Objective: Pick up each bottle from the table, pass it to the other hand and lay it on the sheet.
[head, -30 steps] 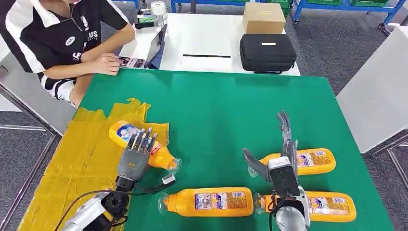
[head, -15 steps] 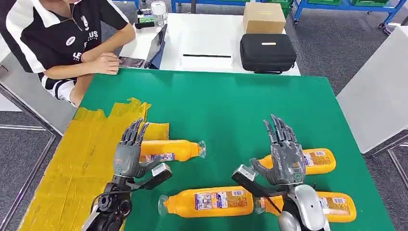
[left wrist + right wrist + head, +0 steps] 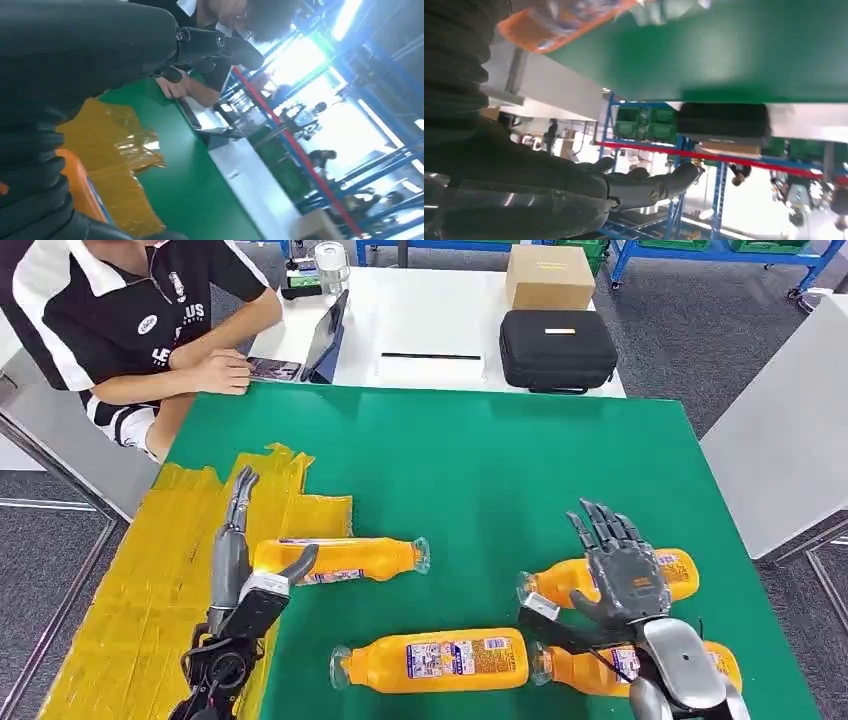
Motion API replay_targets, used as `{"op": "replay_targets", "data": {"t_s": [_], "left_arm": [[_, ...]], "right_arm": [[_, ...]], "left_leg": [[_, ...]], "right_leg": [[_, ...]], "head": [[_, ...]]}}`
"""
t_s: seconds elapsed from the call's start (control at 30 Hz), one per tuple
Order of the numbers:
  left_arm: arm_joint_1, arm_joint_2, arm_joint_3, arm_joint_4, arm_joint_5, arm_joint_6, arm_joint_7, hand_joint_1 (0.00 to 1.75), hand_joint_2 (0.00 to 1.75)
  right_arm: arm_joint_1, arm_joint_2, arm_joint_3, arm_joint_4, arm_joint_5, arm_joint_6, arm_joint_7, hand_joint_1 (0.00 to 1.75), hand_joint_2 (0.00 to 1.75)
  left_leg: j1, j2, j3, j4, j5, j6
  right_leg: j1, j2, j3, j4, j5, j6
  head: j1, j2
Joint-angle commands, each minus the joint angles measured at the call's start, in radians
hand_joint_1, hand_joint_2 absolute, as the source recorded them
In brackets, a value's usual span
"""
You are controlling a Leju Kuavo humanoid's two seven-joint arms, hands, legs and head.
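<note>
Right hand point(image 3: 622, 577) hides part of one bottle point(image 3: 672, 570); nearest bottle point(image 3: 600, 668) partly behind right forearm.

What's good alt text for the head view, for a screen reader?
Four orange bottles lie on a green table; one rests half on the yellow sheet beside the robot's open left hand, while the open right hand hovers over the two on the right. A seated person is at the far left corner.

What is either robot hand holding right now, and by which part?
Nothing. The left robot hand is open beside the bottle at the sheet; the right robot hand is spread above other bottles.
</note>
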Motion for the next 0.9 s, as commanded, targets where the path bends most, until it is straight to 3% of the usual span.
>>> {"op": "replay_targets", "data": {"t_s": [0.03,0.43,0.9], "left_arm": [[0.001,-0.018,0.025,-0.042,0.047,-0.043,-0.021,0.0,1.75],[-0.075,-0.015,-0.011,0.118,0.104,-0.068,-0.051,0.0,1.75],[-0.108,-0.012,-0.038,0.177,0.128,-0.078,-0.051,0.0,1.75]], "right_arm": [[-0.015,-0.074,-0.063,0.041,-0.002,0.047,-0.002,0.0,1.75],[-0.03,-0.107,-0.267,0.172,-0.145,0.142,-0.104,0.0,1.75],[-0.046,-0.117,-0.309,0.303,-0.176,0.18,-0.12,0.0,1.75]], "left_leg": [[0.001,0.001,0.005,0.0,-0.003,-0.004],[0.003,-0.002,0.01,-0.001,-0.004,-0.004],[0.002,-0.001,0.007,-0.001,-0.002,-0.003]], "right_leg": [[0.001,-0.001,0.005,0.0,-0.002,-0.001],[0.003,-0.004,0.011,-0.002,-0.004,-0.001],[0.002,-0.002,0.007,-0.002,-0.002,-0.001]], "head": [[0.0,0.0],[0.0,0.0],[0.0,0.0]]}}
